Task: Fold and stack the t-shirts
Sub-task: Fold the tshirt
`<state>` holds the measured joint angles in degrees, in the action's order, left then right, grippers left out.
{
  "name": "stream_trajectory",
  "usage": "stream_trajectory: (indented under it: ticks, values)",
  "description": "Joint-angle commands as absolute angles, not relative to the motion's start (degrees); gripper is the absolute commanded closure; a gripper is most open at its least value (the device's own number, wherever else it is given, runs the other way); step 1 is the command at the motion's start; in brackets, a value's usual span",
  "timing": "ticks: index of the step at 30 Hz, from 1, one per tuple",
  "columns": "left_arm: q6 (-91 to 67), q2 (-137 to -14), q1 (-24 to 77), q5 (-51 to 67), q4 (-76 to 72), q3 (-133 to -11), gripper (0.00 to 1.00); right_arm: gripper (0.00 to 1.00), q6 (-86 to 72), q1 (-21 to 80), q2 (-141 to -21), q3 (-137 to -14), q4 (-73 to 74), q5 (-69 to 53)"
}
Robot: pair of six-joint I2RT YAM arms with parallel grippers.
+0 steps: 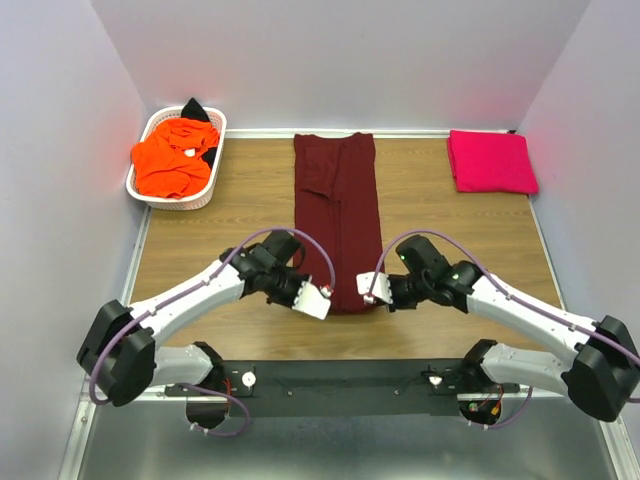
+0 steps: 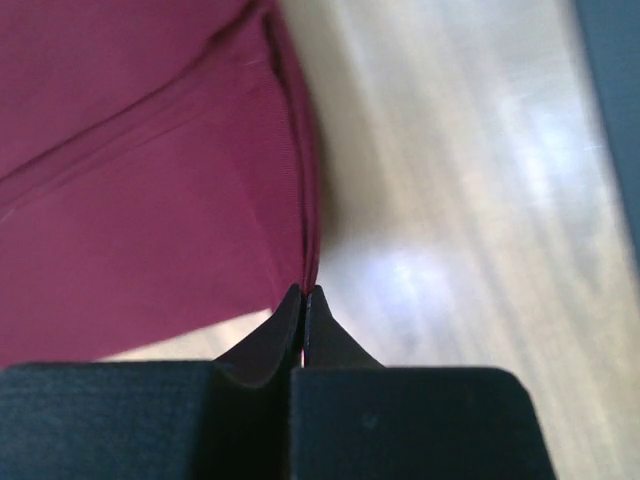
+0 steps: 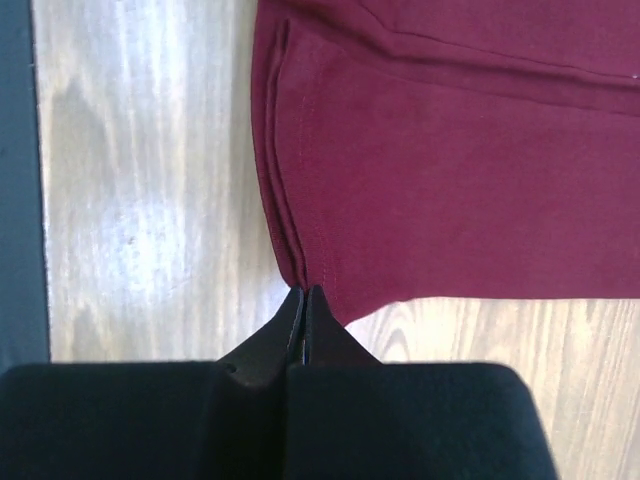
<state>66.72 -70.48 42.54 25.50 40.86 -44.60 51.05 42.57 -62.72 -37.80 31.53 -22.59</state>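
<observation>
Both arms reach in low from the near edge, elbows bent outward, wrists angled toward each other across the wooden table [image 1: 450, 250]. Between them lies the maroon t-shirt [image 1: 338, 205], folded into a long strip running from the far edge toward the arms. The left gripper [image 1: 318, 300] sits at its near left corner, fingers pressed together and nipping the cloth edge. The right gripper [image 1: 372, 287] mirrors it at the near right corner, tips pinching the layered hem. Far right, a pink t-shirt [image 1: 490, 160] lies folded. Far left, the white basket [image 1: 185, 200] holds an orange t-shirt [image 1: 170, 160] and a black t-shirt [image 1: 196, 108].
</observation>
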Motion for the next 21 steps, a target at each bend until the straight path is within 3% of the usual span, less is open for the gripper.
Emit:
stream_trajectory:
  ticks: [1, 21]
  values:
    - [69.3, -74.2, 36.4, 27.3, 41.8, -49.8, 1.00, 0.99, 50.7, 40.6, -65.8, -41.7, 31.8, -21.6]
    - [78.1, -97.8, 23.9, 25.8, 35.5, -71.4, 1.00, 1.00, 64.9, 23.2, -97.0, -67.1, 29.5, -29.1]
